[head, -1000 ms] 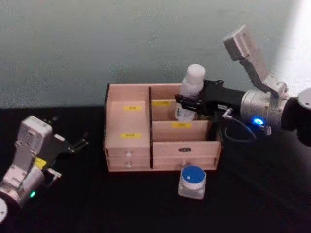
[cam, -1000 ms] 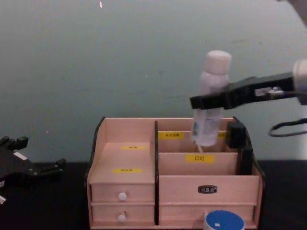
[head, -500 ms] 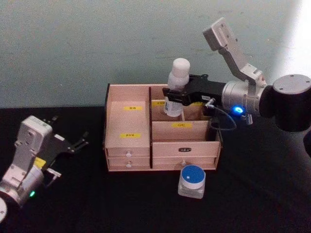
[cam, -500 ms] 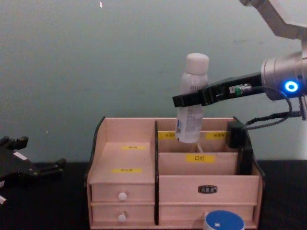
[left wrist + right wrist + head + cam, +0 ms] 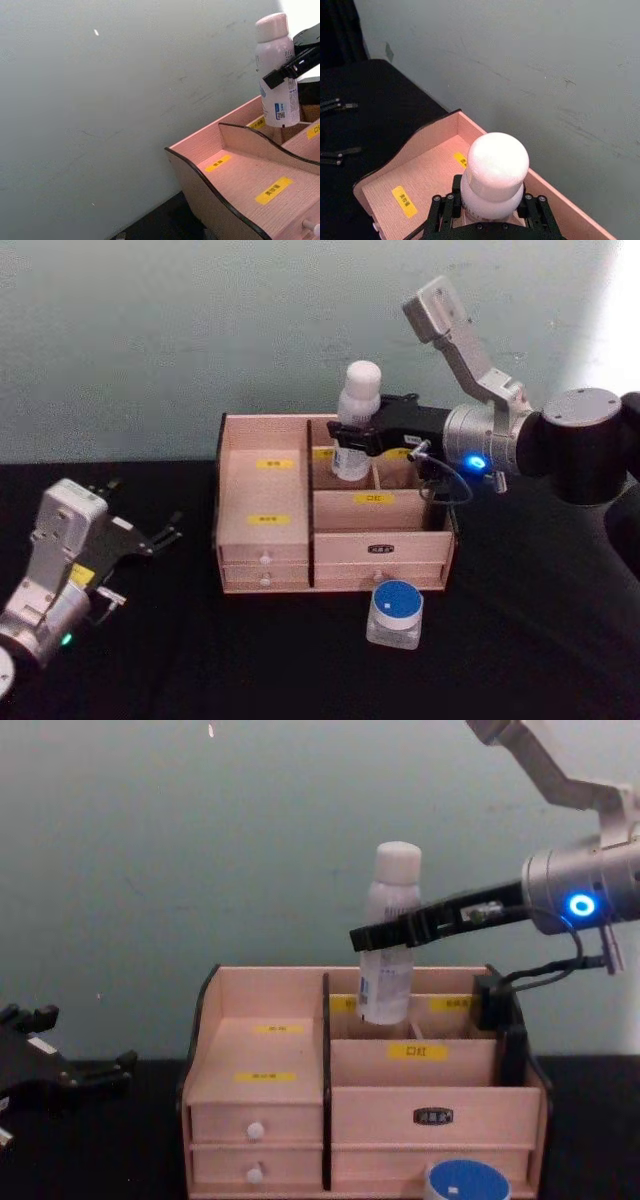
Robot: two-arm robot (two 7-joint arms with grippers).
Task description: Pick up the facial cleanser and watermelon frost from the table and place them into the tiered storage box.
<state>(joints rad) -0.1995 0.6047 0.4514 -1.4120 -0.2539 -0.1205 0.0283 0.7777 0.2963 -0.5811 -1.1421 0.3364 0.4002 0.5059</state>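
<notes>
Wherever visible, black tabletop (image 5: 300, 670) under tiered storage box (image 5: 262, 540), grey-green wall (image 5: 200, 330) behind.

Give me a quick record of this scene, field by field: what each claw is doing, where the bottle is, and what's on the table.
Right claw: shut on the white bottle, reaching over the storage box
Bottle position: upright, its base at the box's back row, just right of the middle divider
Left claw: open, parked low at the left, apart from the box
Blue-lidded jar: on the black table, in front of the box
Left to do: probably lower and release the bottle, then fetch the jar
</notes>
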